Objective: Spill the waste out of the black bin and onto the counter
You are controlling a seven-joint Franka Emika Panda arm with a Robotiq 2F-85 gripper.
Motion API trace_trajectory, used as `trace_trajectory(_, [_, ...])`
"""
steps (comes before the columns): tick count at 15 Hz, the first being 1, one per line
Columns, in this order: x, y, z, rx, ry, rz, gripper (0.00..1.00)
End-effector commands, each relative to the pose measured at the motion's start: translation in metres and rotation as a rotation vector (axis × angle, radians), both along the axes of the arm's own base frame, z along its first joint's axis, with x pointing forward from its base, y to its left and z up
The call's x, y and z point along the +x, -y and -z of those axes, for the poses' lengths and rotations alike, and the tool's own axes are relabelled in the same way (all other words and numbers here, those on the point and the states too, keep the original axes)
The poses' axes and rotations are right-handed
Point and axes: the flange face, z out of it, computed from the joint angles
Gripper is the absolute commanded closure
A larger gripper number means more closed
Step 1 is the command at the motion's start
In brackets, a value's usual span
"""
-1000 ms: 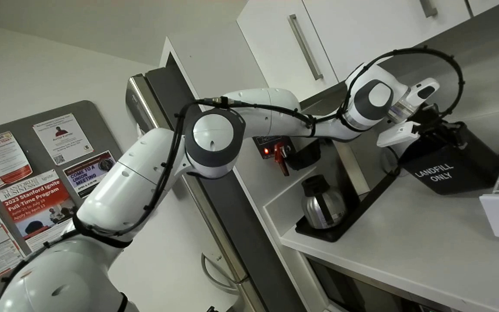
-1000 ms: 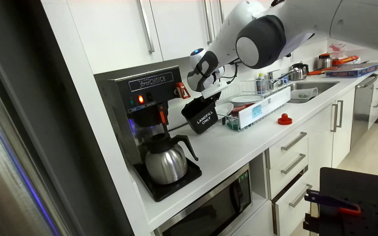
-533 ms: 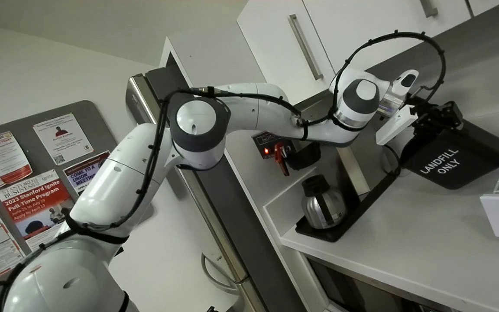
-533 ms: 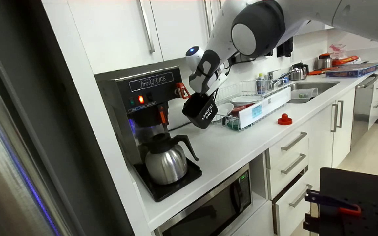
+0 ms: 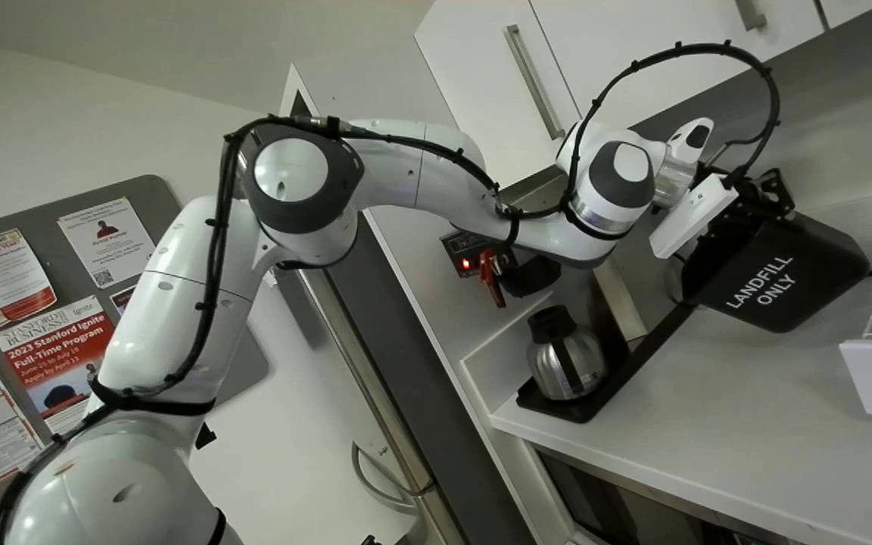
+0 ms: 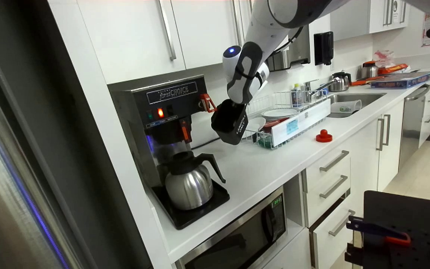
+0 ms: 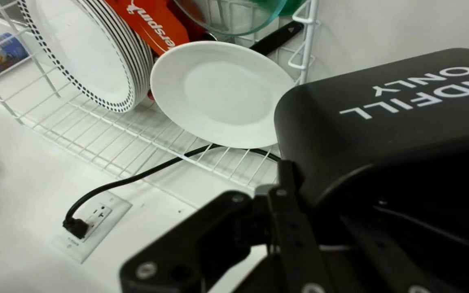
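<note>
The claw (image 7: 318, 199) is clamped on the bin (image 5: 814, 272), its jaws drawn close with one wall of the bin between them: of the fingers (image 7: 293, 232), one lies outside the bin and the other within. The bin hangs tilted over the counter (image 5: 686, 431), between the brewer (image 6: 177, 114) and the rack (image 6: 308, 121), its mouth turned toward the brewer, its white lettering (image 5: 760, 281) aslant; the inside is too dark to make out. The arm (image 5: 421, 170) runs from the claw back to a bent elbow (image 5: 296, 178). In the wrist view the rack holds a white plate (image 7: 226, 93), a stack of plates (image 7: 79, 49) and a glass bowl (image 7: 242, 33), and a black cord (image 7: 136, 177) is plugged into an outlet (image 7: 100, 216) near it. The pot (image 6: 189, 188) stands upright on the brewer's black base (image 6: 219, 200). In an exterior view, a red knob (image 6: 324, 137) sits on the counter before the rack, the sink (image 6: 370, 100) lies past the rack's far end, and the microwave (image 6: 237, 235) is set below the counter.
</note>
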Motion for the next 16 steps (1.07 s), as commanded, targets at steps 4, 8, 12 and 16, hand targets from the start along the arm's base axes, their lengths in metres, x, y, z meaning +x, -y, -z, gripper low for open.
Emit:
trace_trajectory(4, [-0.011,0.002,-0.011,0.012,0.002,0.005,0.98])
trace_trajectory(8, [-0.023,-0.035,-0.026,0.03,0.034,-0.094,0.98])
trace_trajectory(12, [-0.05,-0.07,-0.048,0.027,0.008,-0.221,0.98])
trace_trajectory(16, [-0.095,-0.085,-0.074,-0.03,-0.073,-0.284,0.98])
